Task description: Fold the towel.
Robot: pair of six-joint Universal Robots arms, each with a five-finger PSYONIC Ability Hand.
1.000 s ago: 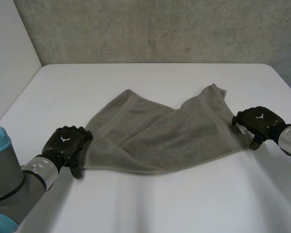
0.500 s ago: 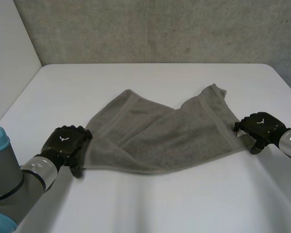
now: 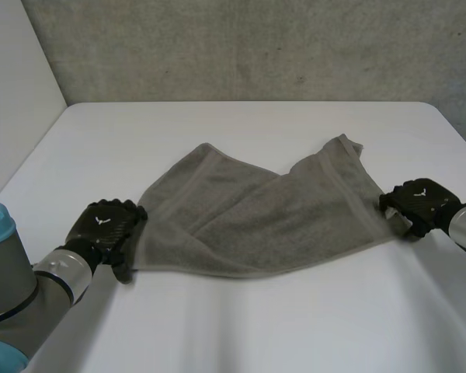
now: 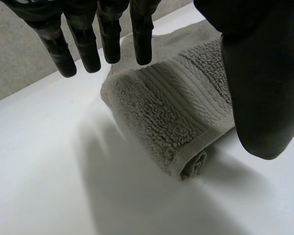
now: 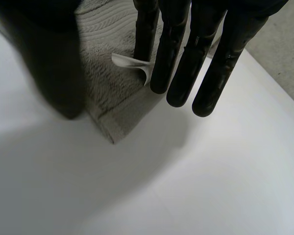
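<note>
Because the grey terry towel (image 3: 256, 214) lay limp (soft, light), its end corners looked best to pinch; left hand (image 3: 105, 229) and right hand (image 3: 421, 202) hovered there, fingers straight, empty.

Bare table (image 3: 241, 326) lies all round the towel (image 3: 256, 210); a wall (image 3: 256, 47) rises behind.

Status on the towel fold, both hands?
Left hand open at towel left corner. Right hand open at right corner. Towel spread, rumpled, not yet folded.
</note>
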